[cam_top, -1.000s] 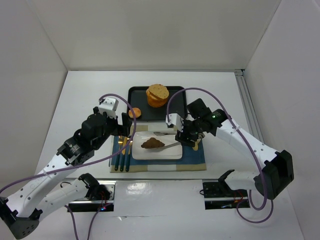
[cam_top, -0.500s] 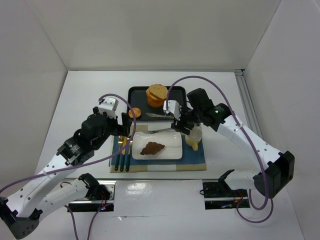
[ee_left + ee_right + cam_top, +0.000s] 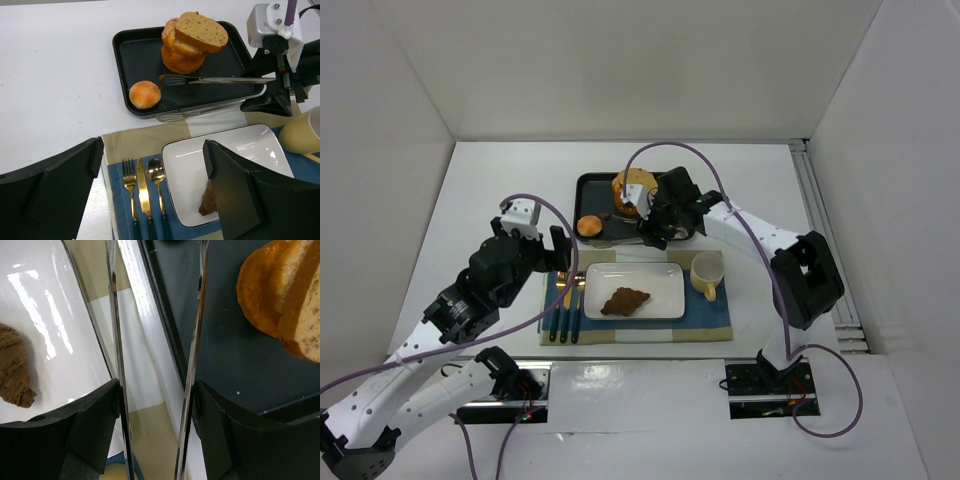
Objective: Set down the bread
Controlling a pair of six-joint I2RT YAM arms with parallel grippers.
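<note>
Left wrist view: right gripper [image 3: 274, 87] grasps tongs [image 3: 215, 79] over tray [image 3: 117, 55]; left gripper [image 3: 150, 195] spread open.

Tongs [image 3: 215, 79] over black tray [image 3: 131, 55]; plate [image 3: 185, 165], mug [image 3: 300, 135], cutlery [image 3: 145, 195] on placemat [image 3: 116, 200]

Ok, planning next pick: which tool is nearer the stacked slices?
Right. The right tool, holding tongs, is at the tray edge by the slices; the left tool hangs over the cutlery.

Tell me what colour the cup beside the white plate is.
The cup is pale yellow. The overhead view shows it best.
</note>
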